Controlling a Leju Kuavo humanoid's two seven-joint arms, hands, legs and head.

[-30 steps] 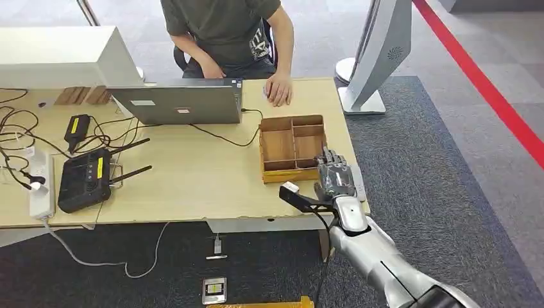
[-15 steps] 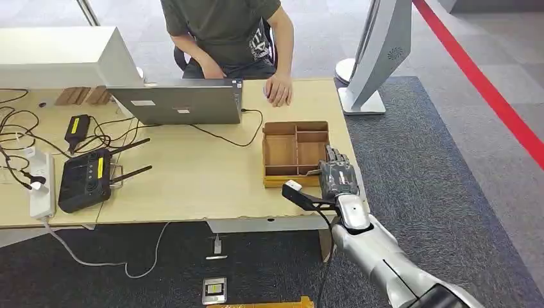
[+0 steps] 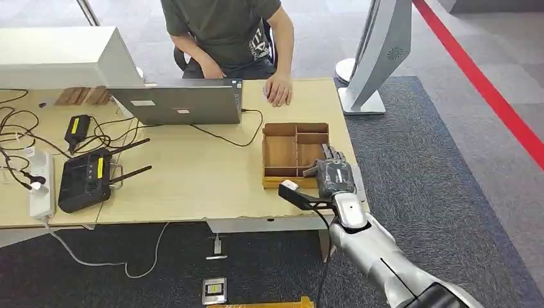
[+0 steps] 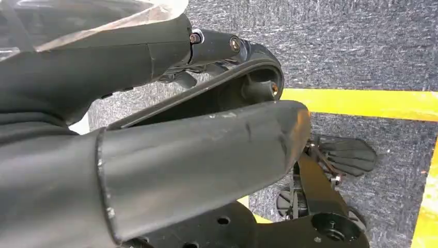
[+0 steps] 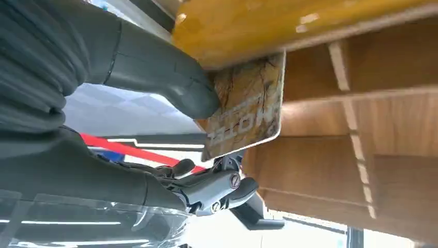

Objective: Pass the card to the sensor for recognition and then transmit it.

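Note:
My right hand (image 3: 333, 176) reaches over the near right corner of the wooden divided tray (image 3: 282, 151) on the table. In the right wrist view its thumb (image 5: 170, 82) and fingers pinch a gold-brown marbled card (image 5: 247, 111) with lettering on it. The card is held at the tray's rim, above the wooden compartments (image 5: 335, 170). My left hand (image 4: 201, 160) hangs over dark carpet with a yellow floor line and holds nothing; its thumb and fingers are apart.
A person sits behind the table with one hand (image 3: 278, 91) on it, beside a laptop (image 3: 179, 102). A black router (image 3: 86, 179), a power strip (image 3: 40, 183) and cables lie at the left. A white stand (image 3: 375, 51) rises at the right. A flat grey device (image 3: 359, 183) lies by my hand.
The wooden tray has slid slightly toward the table's near right edge. My right hand has stayed at the tray's near right corner, shifting only a little.

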